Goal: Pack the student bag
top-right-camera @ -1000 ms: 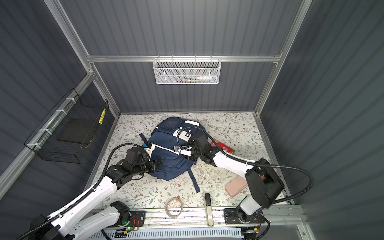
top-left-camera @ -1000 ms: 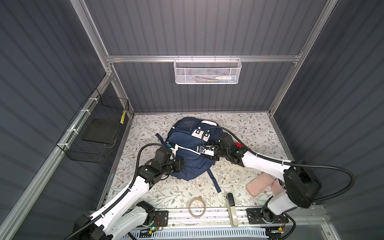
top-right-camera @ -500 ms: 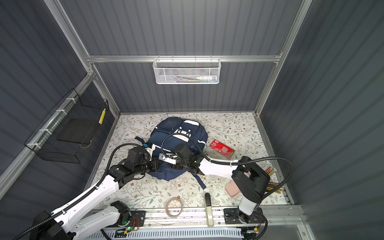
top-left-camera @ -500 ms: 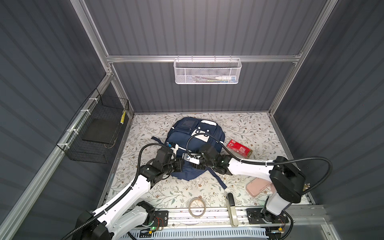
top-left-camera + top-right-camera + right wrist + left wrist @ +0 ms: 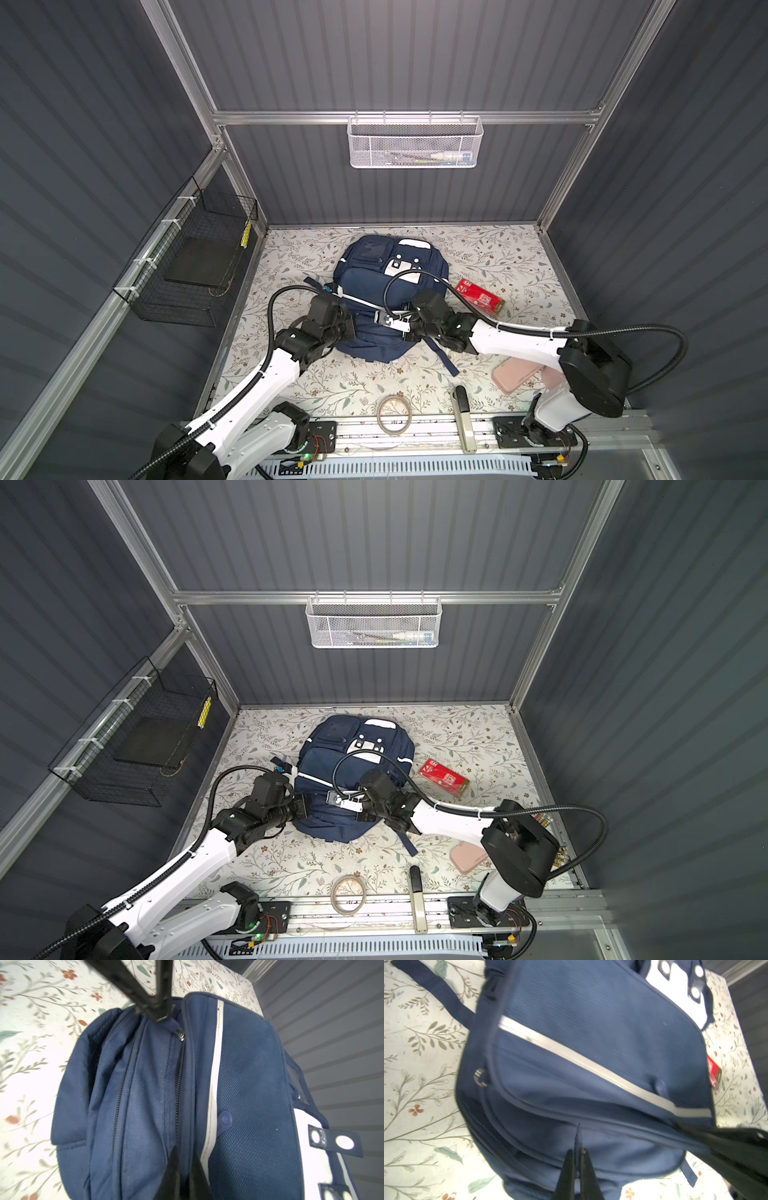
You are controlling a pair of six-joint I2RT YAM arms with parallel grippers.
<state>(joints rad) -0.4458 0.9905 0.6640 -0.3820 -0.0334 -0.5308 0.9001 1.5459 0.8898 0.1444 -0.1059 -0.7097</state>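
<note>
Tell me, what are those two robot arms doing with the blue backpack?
They seem to be getting the backpack open so things can go in. It lies on the flowery table. The left gripper pinches a zipper pull, and the right gripper is clamped on a fold of the bag beside that zipper. A red box, a pink pencil case and a roll of tape lie on the table, not packed yet.
</note>
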